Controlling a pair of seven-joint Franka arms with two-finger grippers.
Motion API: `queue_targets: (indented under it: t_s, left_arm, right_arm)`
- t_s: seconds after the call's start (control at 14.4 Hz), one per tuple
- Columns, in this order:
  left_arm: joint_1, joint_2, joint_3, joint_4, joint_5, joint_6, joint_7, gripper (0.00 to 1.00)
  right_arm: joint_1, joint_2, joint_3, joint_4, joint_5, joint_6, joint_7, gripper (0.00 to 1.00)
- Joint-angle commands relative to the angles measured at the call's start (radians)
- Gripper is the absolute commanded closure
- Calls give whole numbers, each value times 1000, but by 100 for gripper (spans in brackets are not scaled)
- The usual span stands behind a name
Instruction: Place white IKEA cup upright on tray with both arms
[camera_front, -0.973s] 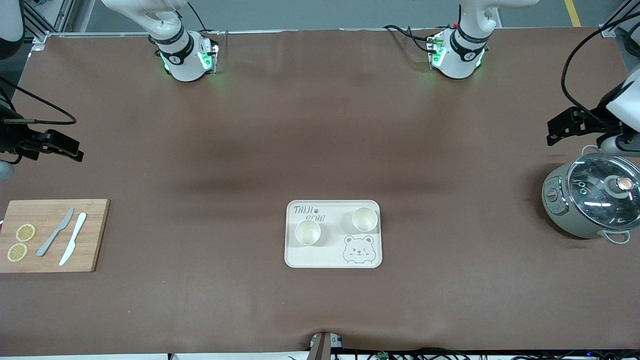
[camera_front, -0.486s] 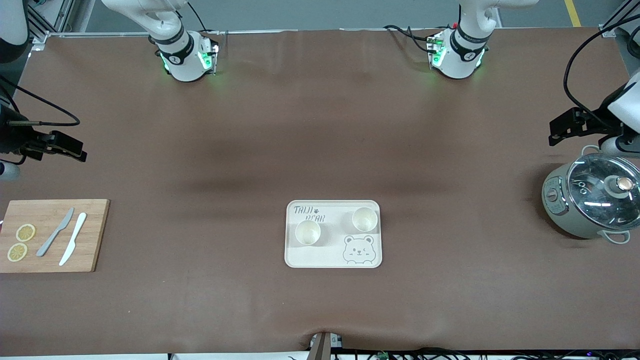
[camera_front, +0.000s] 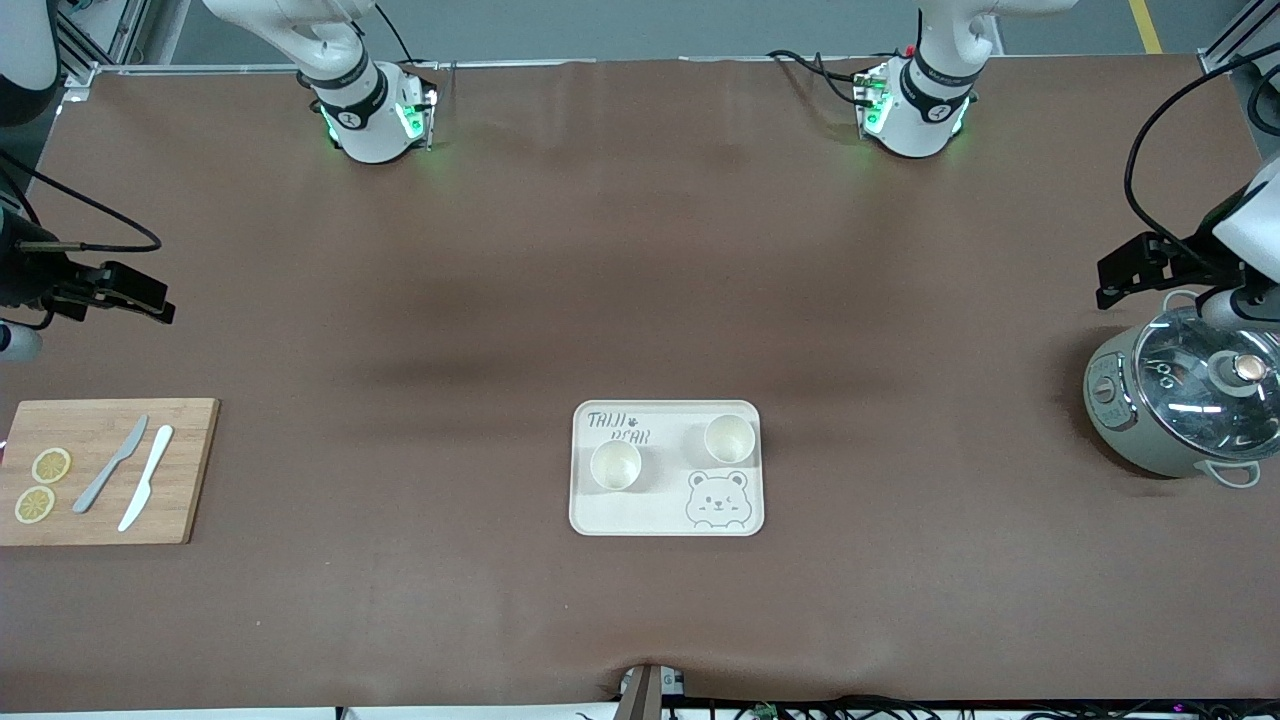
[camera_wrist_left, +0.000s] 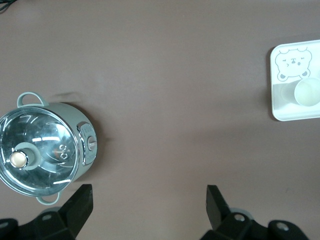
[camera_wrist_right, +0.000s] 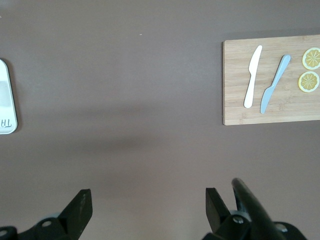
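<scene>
Since a moment ago only the grippers have drifted slightly at the frame's side edges, while both cups (camera_front: 615, 465) (camera_front: 728, 437) stand upright on the tray (camera_front: 666, 525), low in the centre of the front view. With placing apparently done, the sensible step is to keep both arms high and wide: the left gripper (camera_wrist_left: 147, 207), fingers apart and empty, hangs by the pot (camera_front: 1180, 405) at the right edge, so any swing should clear its glass lid. The right gripper (camera_wrist_right: 145, 207), fingers also apart and empty, hovers above bare table just up-frame of the cutting board (camera_front: 100, 470) with knives (camera_front: 130, 476) and lemon slices (camera_front: 42, 484); wide open table surrounds the tray.
</scene>
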Motion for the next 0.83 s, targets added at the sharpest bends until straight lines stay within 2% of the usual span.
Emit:
queue_targets:
  t_s: [0.0, 0.76]
  left_arm:
    - [0, 0, 2, 1, -14, 10, -3, 0]
    - [-2, 26, 2, 4, -22, 19, 11, 0]
  right_arm:
    - [4, -9, -2, -11, 14, 8, -11, 0]
    - [6, -7, -2, -11, 14, 8, -11, 0]
